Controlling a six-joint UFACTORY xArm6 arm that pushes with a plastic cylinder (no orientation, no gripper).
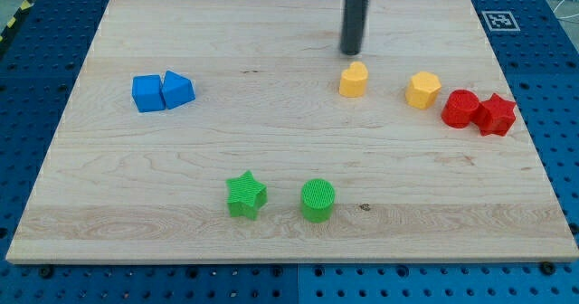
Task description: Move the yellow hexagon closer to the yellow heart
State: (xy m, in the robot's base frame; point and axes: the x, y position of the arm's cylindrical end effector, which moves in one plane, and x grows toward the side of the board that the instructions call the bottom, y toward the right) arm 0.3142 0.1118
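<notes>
The rod comes down from the view's top edge, and my tip (351,52) rests on the bench (271,141) just above the yellow heart (354,80), close to it but with a thin strip of wood showing between them. There is no pincer on this arm, only the straight dark rod, so nothing is being grasped.

The yellow hexagon (422,90) sits to the view's right of the heart, near it but clearly apart, both in the upper right part of the bench. Further toward the right edge, 2 red blocks touch each other: a red round-edged block (461,109) and a red star (496,114), the star closest to the edge. The hexagon is just beside the first red block without touching it.

Over near the left edge, 2 blue blocks are pressed together: a blue cube (147,93) and a blue wedge-like block (177,90) on its right.

Toward the bottom edge, roughly at the middle of the bench, a green star (245,194) and a green cylinder (317,199) stand side by side with a gap between them.

A small black-and-white marker (498,20) sits at the bench's top right corner.
</notes>
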